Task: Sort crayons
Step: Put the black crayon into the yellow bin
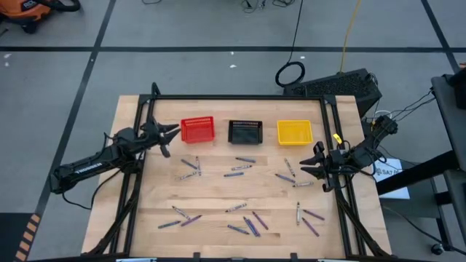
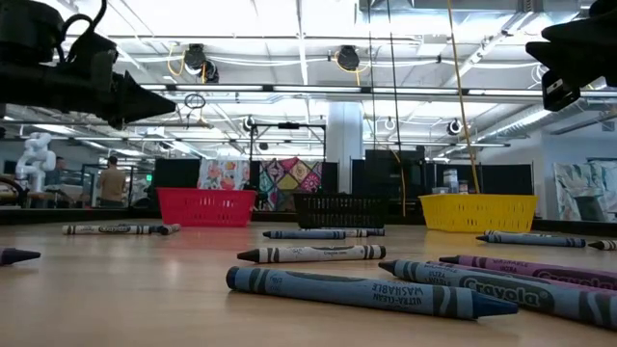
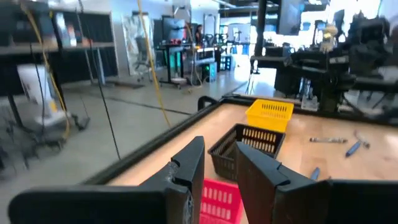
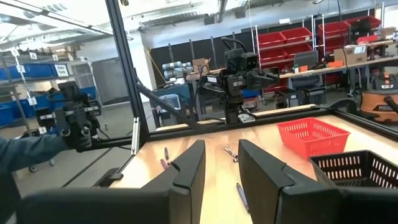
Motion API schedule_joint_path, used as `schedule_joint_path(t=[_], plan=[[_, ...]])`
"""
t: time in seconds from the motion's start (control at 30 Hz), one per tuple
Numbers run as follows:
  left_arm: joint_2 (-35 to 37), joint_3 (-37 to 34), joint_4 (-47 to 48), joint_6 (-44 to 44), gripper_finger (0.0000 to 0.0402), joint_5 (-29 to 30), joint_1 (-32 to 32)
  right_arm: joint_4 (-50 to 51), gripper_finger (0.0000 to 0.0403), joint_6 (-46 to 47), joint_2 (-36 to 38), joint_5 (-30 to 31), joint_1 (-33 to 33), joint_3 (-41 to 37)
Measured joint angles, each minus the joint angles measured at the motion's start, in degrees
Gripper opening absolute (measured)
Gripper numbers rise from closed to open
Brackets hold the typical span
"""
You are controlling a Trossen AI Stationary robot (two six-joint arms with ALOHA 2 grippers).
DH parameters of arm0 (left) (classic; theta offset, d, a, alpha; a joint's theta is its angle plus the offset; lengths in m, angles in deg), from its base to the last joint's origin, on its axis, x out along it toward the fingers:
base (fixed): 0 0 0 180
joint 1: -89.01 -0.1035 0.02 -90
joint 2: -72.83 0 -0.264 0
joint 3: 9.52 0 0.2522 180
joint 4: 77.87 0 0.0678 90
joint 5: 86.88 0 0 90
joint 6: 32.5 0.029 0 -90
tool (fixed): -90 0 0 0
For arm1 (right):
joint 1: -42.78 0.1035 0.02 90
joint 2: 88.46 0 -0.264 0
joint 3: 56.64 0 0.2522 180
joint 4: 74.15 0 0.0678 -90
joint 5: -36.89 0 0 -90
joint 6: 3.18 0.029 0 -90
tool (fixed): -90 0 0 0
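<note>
**Two arms raised, crayons loose on the desk**

Two dozen or so crayons [image 1: 244,166] lie scattered across the wooden desk [image 1: 218,191], in blue, purple and grey. None is inside a basket. One band lies just in front of the baskets; a second band lies nearer the desk's front edge.

Three baskets stand in a row along the far side: red basket [image 1: 197,129], black basket [image 1: 245,132], yellow basket [image 1: 294,132].

The left gripper [image 1: 172,133] hangs above the desk's left side, just beside the red basket. Its jaws stand parted by a narrow gap and hold nothing.

The right gripper [image 1: 312,164] hangs above the desk's right side, near the yellow basket and over several crayons. Its jaws are likewise parted and empty.

In the right wrist view, a sleeve [image 4: 28,155] shows beyond the desk.
</note>
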Motion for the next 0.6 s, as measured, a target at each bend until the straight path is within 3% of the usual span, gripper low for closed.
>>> schedule_joint_path(t=[0.1, 0.6], plan=[[0.0, 0.0, 0.0, -4.9, 0.0093, 2.3, 0.0, 0.0, 0.0084, -0.3, 0.0, 0.1, 0.0, 0.0], [0.0, 0.0, -0.1, -2.5, 0.0093, 4.0, 0.0, 0.4, 0.0084, -0.8, 0.0, 0.2, 0.0, 0.0]])
